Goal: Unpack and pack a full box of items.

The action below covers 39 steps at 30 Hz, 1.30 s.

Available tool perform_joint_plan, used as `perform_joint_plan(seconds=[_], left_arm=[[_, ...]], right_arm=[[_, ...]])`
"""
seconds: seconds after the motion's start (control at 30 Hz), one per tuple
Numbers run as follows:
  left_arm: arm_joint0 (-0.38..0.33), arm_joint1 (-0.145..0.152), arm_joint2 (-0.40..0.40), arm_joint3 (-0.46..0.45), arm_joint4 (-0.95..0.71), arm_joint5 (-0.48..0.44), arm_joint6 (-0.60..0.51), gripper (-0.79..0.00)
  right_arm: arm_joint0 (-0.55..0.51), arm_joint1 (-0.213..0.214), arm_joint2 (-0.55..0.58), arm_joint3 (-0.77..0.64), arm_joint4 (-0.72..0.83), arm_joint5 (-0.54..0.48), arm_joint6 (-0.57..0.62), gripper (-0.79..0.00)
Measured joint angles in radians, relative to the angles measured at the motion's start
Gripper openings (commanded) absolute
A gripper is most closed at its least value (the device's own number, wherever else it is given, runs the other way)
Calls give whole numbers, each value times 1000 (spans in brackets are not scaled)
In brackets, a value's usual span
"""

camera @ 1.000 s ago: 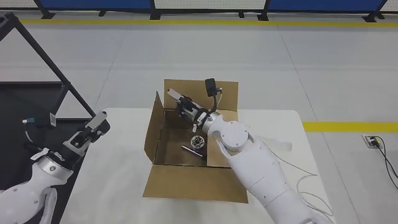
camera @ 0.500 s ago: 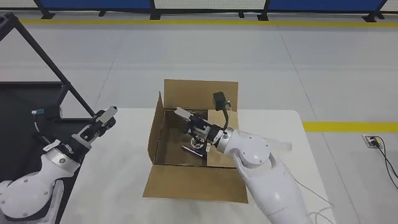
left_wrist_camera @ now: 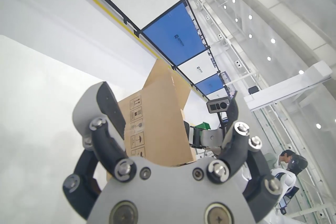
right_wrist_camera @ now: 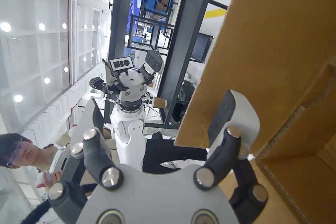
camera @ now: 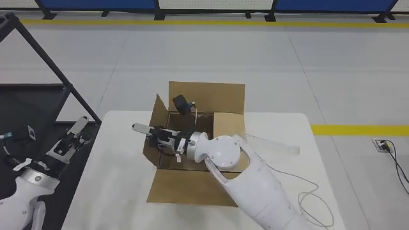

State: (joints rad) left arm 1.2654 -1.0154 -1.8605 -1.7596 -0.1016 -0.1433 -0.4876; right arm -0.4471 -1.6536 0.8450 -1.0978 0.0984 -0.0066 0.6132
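**Box flap straddled by open right jaws, not yet gripped**

The white table is seen across the lower half of the top view, and the cardboard box stands at its centre with its front and back flaps turned out. The box's contents are largely hidden by the right arm, which is laid across the opening from the lower right of the frame toward the left side flap.

The right gripper is held at that flap. In the right wrist view its jaws are spread, and the flap's free corner is seen between the two fingers, one pad on the inner face and the other finger outside the cardboard. Nothing is clamped yet.

The left gripper is held off the table edge at the lower left of the top view, well apart from the box. Its jaws are spread too and nothing is carried in them.

The step in hand is judged to be taking hold of this side flap. Only the corner is caught, so the flap should be seated deeper between the pads before the jaws are closed. Once it is held, it is best swung along the arc of its crease rather than pulled sideways, since a light box is likely to be dragged or the cardboard creased. The free left gripper could be used to steady the near wall.
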Motion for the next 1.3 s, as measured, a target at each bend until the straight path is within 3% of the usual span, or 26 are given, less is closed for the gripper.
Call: perform_joint_plan(seconds=[0.13,0.77,1.07,1.3], left_arm=[[16,0,-5,0,-13,-2,2,0],[7,-2,18,-16,-15,25,16,0],[0,-4,2,9,-44,82,72,0],[26,-6,-42,16,-114,66,87,0]], right_arm=[[53,-27,-53,54,4,17,-8,0],[25,-39,-61,41,12,9,-57,0],[125,-114,-171,173,3,53,-115,0],[214,-192,-257,327,-7,106,-127,0]])
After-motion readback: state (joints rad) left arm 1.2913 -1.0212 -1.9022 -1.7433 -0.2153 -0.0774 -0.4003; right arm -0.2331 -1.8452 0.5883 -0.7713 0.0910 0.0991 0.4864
